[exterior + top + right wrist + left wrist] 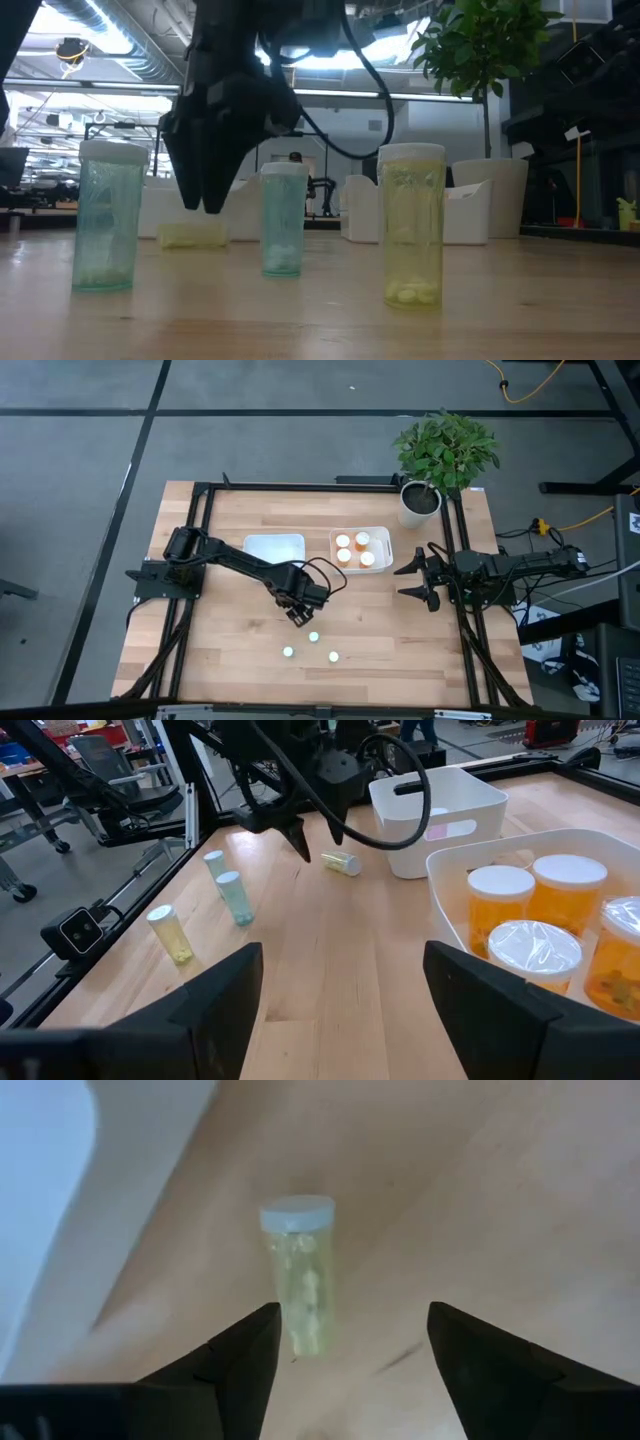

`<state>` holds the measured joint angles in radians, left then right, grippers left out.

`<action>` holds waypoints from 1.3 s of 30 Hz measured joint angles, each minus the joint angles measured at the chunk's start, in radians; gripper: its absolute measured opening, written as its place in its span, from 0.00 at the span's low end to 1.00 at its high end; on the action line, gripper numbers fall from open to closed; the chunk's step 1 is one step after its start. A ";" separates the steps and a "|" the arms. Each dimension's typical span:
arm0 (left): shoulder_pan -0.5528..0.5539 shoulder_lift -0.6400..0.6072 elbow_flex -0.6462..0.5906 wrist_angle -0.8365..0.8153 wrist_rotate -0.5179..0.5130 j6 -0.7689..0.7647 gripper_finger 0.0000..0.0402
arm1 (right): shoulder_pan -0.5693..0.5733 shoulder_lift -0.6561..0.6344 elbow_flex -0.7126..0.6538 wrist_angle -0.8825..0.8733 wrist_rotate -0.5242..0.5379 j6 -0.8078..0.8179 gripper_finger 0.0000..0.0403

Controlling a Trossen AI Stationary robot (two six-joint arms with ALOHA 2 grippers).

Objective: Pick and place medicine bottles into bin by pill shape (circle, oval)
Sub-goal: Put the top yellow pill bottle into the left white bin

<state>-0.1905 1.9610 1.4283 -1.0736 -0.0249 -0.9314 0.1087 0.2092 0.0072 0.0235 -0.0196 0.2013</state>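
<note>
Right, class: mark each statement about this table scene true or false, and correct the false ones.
1. Four orange medicine bottles with white caps stand in a white plastic bin. True.
2. The left gripper holds a bottle. False: its jaws are open and empty; a pale yellow white-capped bottle lies on its side on the table by it.
3. Three small tinted bottles stand upright on the wooden table. True.
4. The green potted plant stands inside a bin. False: it stands on the table's far right corner.
5. The right gripper hangs over the three small bottles. False: it waits, open, near the table's right edge.
</note>
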 joint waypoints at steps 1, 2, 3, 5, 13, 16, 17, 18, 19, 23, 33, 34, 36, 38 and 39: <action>0.000 0.000 -0.005 0.002 -0.011 0.001 0.61 | 0.000 0.000 0.000 0.000 0.000 0.000 0.69; 0.000 0.000 -0.013 0.009 -0.022 0.001 0.61 | 0.000 0.000 0.000 0.000 0.000 0.000 0.69; 0.000 0.000 -0.021 0.017 -0.026 0.001 0.61 | 0.000 0.000 0.000 0.000 0.000 0.000 0.69; 0.001 0.000 -0.040 0.037 -0.026 0.002 0.61 | 0.000 0.000 0.000 0.000 0.000 0.000 0.69; 0.000 0.000 -0.104 0.167 -0.018 0.000 0.61 | 0.000 0.000 0.000 0.000 0.000 0.000 0.69; 0.000 0.000 -0.104 0.187 -0.007 0.000 0.61 | 0.000 0.000 0.000 0.000 0.000 0.000 0.69; -0.002 0.000 -0.104 0.190 -0.003 0.000 0.61 | 0.000 0.000 0.000 0.000 0.000 0.000 0.69; -0.005 0.000 -0.104 0.192 0.005 0.001 0.61 | 0.000 0.000 0.000 0.000 0.000 0.000 0.69; -0.006 0.000 -0.104 0.197 0.015 0.006 0.61 | 0.000 0.000 0.000 0.000 0.000 0.000 0.69; -0.010 0.000 -0.104 0.206 0.033 0.026 0.61 | 0.000 0.000 0.000 0.000 0.000 0.000 0.69; -0.004 0.000 -0.104 0.229 -0.064 -0.008 0.61 | 0.000 0.000 0.000 0.000 0.000 0.000 0.69; -0.002 0.000 -0.104 0.229 -0.065 -0.008 0.61 | 0.000 0.000 0.000 0.000 0.000 0.000 0.69; 0.001 0.005 -0.104 0.229 -0.063 -0.009 0.60 | 0.000 0.000 0.000 0.000 0.000 0.000 0.69; 0.001 0.018 -0.104 0.226 -0.042 -0.009 0.59 | 0.000 0.000 0.000 0.000 0.000 0.000 0.69; 0.001 0.027 -0.103 0.228 -0.029 -0.010 0.59 | 0.000 0.000 0.000 0.000 0.000 0.000 0.69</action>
<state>-0.1898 1.9882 1.3250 -0.8452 -0.0537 -0.9411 0.1085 0.2092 0.0072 0.0235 -0.0196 0.2015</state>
